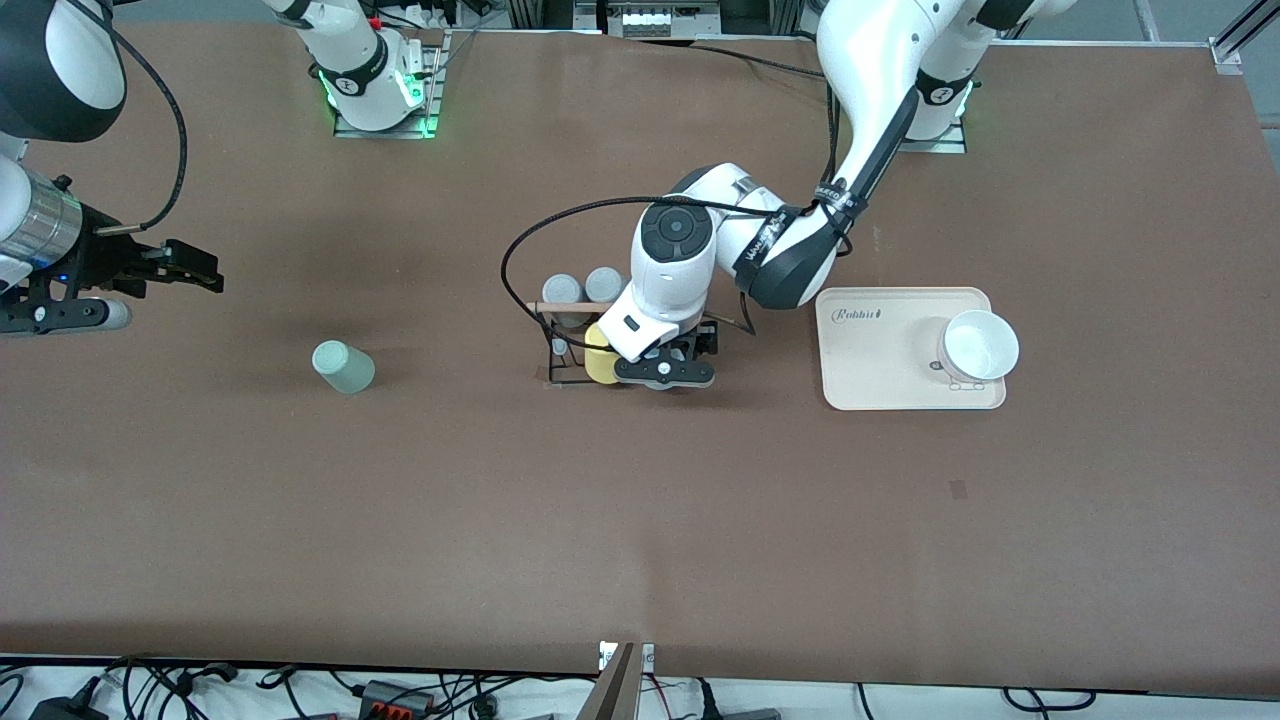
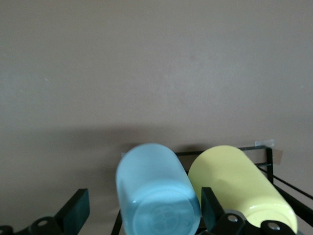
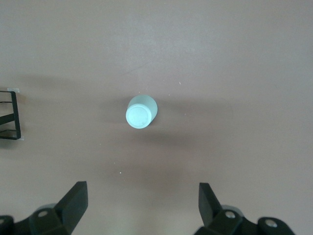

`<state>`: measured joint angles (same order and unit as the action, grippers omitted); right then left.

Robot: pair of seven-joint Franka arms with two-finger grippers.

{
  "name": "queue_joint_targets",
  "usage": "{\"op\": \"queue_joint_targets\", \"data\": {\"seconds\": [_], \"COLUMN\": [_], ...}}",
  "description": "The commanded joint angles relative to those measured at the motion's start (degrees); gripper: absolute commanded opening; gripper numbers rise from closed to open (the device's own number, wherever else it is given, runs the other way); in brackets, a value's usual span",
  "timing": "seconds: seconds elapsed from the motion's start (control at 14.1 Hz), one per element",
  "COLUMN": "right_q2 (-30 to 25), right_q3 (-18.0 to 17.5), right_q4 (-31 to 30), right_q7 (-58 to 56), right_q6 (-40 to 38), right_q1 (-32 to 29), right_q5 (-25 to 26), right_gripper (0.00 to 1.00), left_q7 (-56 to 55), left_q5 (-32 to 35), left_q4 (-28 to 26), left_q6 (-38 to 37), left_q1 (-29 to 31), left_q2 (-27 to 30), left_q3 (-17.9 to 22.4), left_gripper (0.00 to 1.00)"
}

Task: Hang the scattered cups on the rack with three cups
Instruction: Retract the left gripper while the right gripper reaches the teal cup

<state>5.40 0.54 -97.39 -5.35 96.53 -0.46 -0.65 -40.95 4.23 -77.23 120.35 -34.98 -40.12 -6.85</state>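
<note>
Left pincer (image 2: 142,215): released, straddling light blue cup (image 2: 156,196) on rack (image 1: 560,345) | Right pincer (image 3: 139,205): released, waiting above surface (image 1: 640,520) | Remaining: mint green cup (image 1: 343,366) on surface, toward right arm's end.

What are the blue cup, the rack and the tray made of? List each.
Blue cup: probably matte, slightly frosted plastic; soft sheen, even colour.
Rack: thin black wire, likely metal, with a light wooden-looking rod.
Tray: cream, smooth, probably plastic; rounded moulded corners.
</note>
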Motion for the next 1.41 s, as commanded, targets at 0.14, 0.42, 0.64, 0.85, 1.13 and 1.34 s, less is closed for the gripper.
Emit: {"op": "queue_joint_targets", "data": {"seconds": [0.14,0.42,0.64,0.85,1.13,1.34], "right_q2": [4.34,6.8,10.49,11.47,11.47,12.08], "right_q3": [-0.28,-0.28,-0.28,-0.28,-0.19,-0.1], "right_q4": [1.41,2.19,2.99,0.02,-6.74,-11.58], "right_q7": [0.08,-0.62,-0.54,0.16,0.25,4.28], "right_q6": [-0.47,-0.12,1.1,6.02,14.89,21.22], "right_q1": [1.25,1.52,1.78,4.06,3.98,4.07], "right_q5": [0.29,-0.23,-0.32,0.2,0.65,0.73], "right_gripper": [1.0,1.0,1.0,1.0,1.0,1.0], "left_q7": [12.62,22.56,33.63,37.26,40.25,40.6], "left_q5": [1.13,1.13,0.87,0.43,0.43,-0.27], "left_q4": [0.15,0.06,-0.64,-8.68,-26.23,-23.15], "left_q6": [-9.85,-20.22,-26.45,-28.25,-16.27,-19.36], "left_q1": [6.31,14.57,22.74,28.37,32.08,34.88], "left_q2": [9.08,16.46,21.12,29.1,41.61,41.09], "left_q3": [1.05,0.87,0.44,0.35,0.61,1.05], "left_gripper": [1.0,1.0,1.0,1.0,1.0,1.0]}}
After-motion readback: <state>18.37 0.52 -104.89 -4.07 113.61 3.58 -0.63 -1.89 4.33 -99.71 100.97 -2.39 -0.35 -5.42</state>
